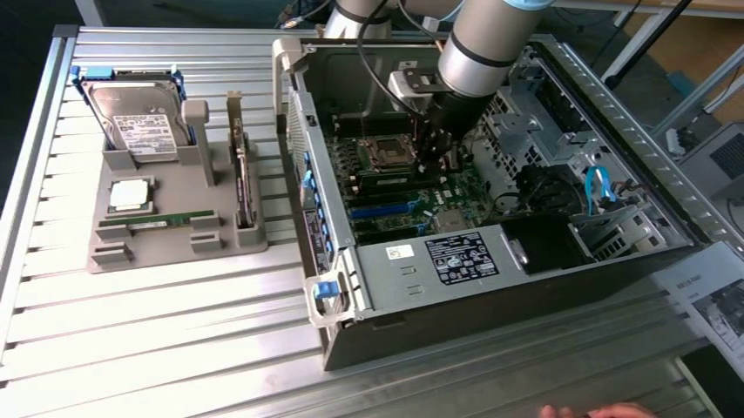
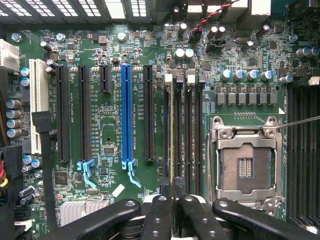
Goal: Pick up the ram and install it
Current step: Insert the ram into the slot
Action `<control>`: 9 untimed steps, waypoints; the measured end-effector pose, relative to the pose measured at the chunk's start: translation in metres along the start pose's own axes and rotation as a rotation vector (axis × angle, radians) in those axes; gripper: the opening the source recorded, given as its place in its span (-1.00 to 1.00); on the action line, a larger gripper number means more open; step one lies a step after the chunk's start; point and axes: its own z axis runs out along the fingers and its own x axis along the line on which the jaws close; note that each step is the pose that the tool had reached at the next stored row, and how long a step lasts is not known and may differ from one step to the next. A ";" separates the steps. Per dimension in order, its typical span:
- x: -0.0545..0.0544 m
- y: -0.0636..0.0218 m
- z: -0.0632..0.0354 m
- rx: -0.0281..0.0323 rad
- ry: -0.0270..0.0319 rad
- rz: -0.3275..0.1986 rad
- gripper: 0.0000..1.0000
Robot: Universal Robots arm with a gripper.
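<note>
The black-fingered gripper (image 2: 172, 199) is clenched on the thin green ram stick (image 2: 172, 130). In the wrist view the stick shows edge-on, running lengthwise over the black memory slots (image 2: 187, 130) of the green motherboard (image 2: 110, 125), btw. the long blue expansion slot (image 2: 126, 115) and the open metal-framed CPU socket (image 2: 245, 167). Can't tell if it touches a slot.

Ext. view: the gripper (image 1: 440, 161) sits inside the open dark PC case (image 1: 465, 322), w/ the socket at its 9 o'clock. A grey plastic holder (image 1: 174, 248) lies at the case's 9 o'clock. It carries a silver hard drive (image 1: 139, 126) at 12, a square silver processor chip (image 1: 131, 195) mid-holder, a second green stick (image 1: 157, 224) at 6 and a dark expansion card (image 1: 242, 174) at 3.
</note>
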 end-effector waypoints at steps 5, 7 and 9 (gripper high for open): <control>0.000 0.0000 0.0000 0.0000 -0.0001 0.000 -0.76; 0.000 0.0000 -0.0002 0.0001 -0.0004 0.000 -0.76; 0.000 0.0000 -0.0014 0.0000 -0.0002 0.000 -0.76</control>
